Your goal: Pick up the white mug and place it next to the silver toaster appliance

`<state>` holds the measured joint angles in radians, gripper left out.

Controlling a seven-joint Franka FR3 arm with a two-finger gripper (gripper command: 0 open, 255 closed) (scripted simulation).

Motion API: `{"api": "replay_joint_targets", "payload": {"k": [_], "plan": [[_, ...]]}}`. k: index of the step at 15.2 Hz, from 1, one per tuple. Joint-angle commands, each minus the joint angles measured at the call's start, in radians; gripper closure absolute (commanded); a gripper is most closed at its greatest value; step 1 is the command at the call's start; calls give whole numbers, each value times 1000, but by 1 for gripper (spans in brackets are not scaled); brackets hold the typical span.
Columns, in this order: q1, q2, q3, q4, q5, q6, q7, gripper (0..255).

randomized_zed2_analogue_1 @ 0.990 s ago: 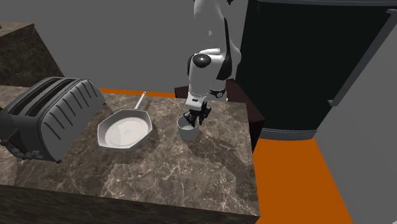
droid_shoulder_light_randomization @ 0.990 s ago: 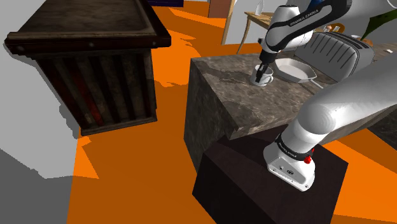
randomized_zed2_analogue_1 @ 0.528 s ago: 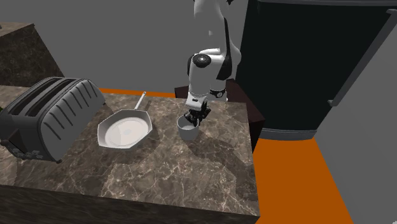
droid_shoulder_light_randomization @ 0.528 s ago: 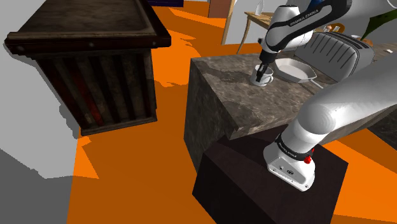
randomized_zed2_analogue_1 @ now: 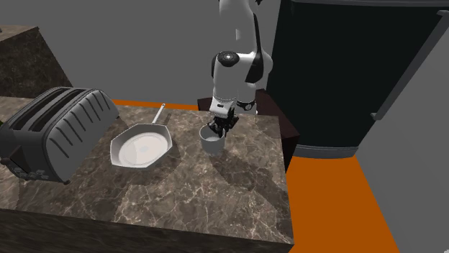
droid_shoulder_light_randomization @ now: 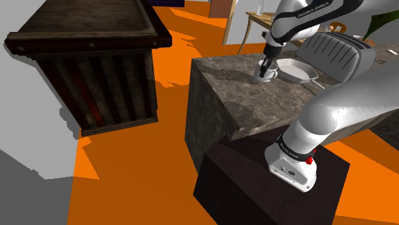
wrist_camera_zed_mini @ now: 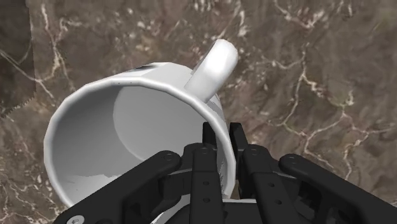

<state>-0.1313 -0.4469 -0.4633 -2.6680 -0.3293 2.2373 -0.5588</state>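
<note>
One grip: gripper (wrist_camera_zed_mini: pixel 219 135) pinches white mug (wrist_camera_zed_mini: pixel 121 137) rim near handle (wrist_camera_zed_mini: pixel 213 67).
Mug loc: over marble counter (randomized_zed2_analogue_1: pixel 216 198), under gripper.
Goal dir: toaster (randomized_zed2_analogue_1: pixel 54 133) off to second exterior view's left, frying pan (randomized_zed2_analogue_1: pixel 140 149) between.

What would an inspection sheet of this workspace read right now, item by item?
Surface: dark marbled counter.
Job's things: white mug toward the second exterior view's right; grey toaster at that view's left, well apart from the mug.
Clutter: pale pan lying between mug and toaster.
Grippers: the hand is shut on the mug's wall beside its handle, one finger inside, one outside.
Cables: nothing seen.
Surroundings: orange floor; dark slatted cabinet.
</note>
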Motion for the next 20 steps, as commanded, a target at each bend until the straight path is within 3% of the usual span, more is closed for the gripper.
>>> {"api": "replay_joint_targets", "payload": {"k": [1,20], "plan": [[0,-17,7,16,3,-34,0,255],[5,-130,69,195,38,-325,-14,255]]}}
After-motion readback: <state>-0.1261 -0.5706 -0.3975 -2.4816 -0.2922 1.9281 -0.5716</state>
